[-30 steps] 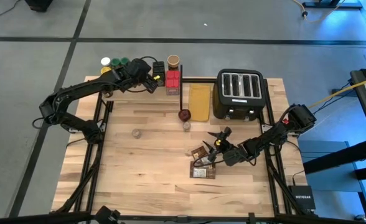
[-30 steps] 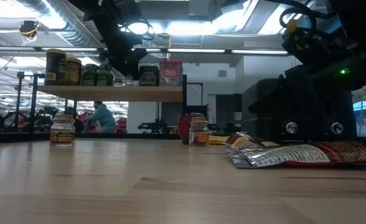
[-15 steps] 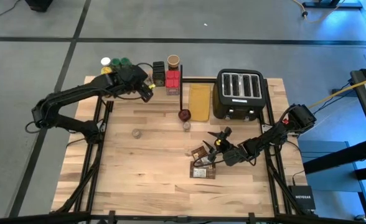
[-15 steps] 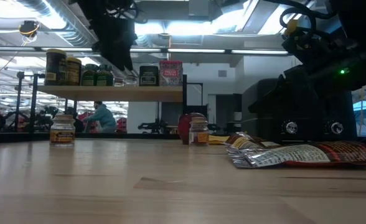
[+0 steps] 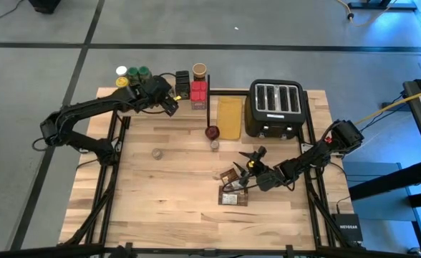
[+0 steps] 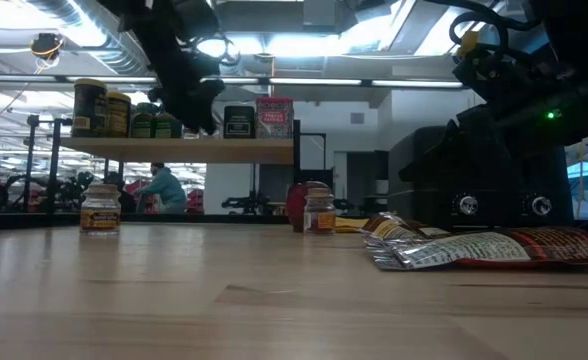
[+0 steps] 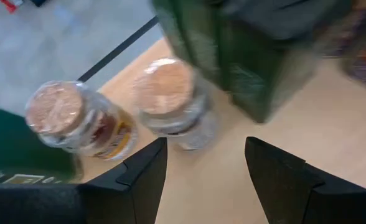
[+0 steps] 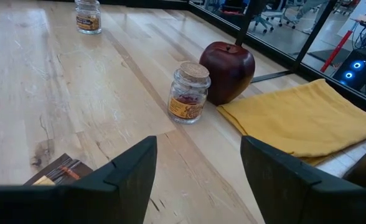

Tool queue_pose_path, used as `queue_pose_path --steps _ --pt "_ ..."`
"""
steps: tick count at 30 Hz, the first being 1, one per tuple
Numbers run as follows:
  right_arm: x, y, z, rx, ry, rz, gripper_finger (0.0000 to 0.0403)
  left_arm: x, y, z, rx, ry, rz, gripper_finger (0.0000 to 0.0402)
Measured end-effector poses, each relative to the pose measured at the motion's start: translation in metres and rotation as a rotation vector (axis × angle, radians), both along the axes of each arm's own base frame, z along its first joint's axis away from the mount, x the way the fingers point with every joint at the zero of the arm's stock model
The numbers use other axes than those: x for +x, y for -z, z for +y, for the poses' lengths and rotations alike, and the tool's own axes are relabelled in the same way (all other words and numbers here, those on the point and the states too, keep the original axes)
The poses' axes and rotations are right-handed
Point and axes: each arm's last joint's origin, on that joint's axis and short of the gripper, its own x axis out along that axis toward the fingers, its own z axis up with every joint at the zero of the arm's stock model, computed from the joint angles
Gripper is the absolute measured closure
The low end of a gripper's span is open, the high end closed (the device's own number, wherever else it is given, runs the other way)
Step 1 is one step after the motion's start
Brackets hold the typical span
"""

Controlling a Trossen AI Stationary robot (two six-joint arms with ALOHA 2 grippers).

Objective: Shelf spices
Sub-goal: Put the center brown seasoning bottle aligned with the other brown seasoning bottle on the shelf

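Nearest, flat brown packets [image 5: 233,188] lie under the right gripper [image 5: 252,159], its fingers apart and empty. Beyond stand a cork-topped jar [image 8: 188,92], a dark red apple [image 8: 231,63] just behind it and a yellow cloth [image 8: 304,120]. Farthest, the left gripper [image 5: 169,99], fingers apart, hovers over two cork-lidded jars [image 7: 170,102] on the shelf [image 6: 199,150].

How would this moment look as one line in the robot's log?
left gripper: open, empty, above shelf | right gripper: open, over packets | two jars on table
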Motion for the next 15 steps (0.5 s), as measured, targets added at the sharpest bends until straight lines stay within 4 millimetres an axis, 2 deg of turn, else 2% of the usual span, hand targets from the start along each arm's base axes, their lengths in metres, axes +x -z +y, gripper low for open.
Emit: queue_pose_path --steps 15 --pt "0.0 0.0 0.0 -0.003 0.001 0.003 0.0166 0.0 0.008 0.025 0.033 -0.045 0.006 0.0192"
